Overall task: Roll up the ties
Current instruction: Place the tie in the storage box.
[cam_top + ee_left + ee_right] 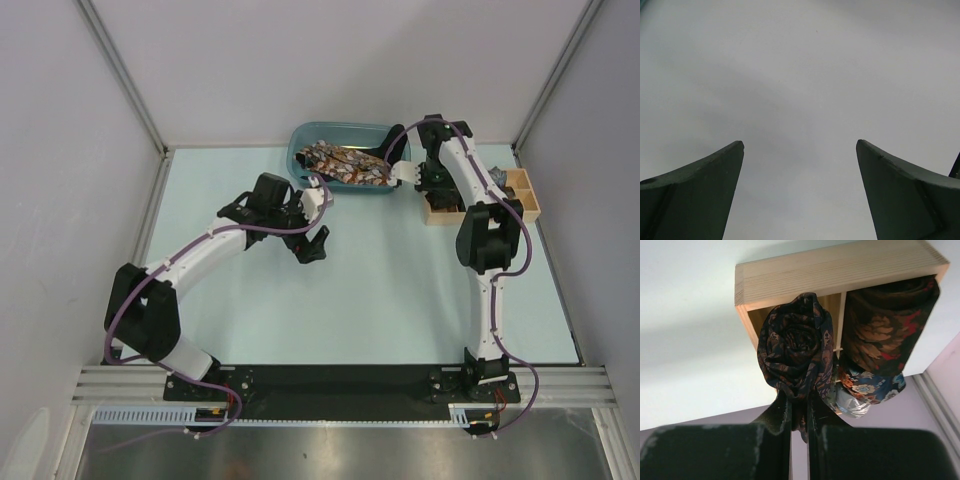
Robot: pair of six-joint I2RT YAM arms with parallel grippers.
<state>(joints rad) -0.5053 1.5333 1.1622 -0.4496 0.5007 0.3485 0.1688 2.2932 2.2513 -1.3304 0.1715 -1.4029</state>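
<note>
Several loose patterned ties (345, 165) lie piled in a blue tub (340, 127) at the back middle. My right gripper (799, 400) is shut on a dark navy and brown rolled tie (795, 345) and holds the coil at the open near-left compartment of a wooden box (840, 265). In the top view this gripper (437, 188) is over the box (528, 205) at the back right. My left gripper (800, 145) is open and empty over bare table. In the top view it (315, 243) hovers in front of the tub.
Other coils lie in part of the box: a dark brown and red one (885, 325), a blue floral one (867, 385) and a grey one (852, 404). Grey walls and metal posts enclose the pale table (380, 290) on three sides.
</note>
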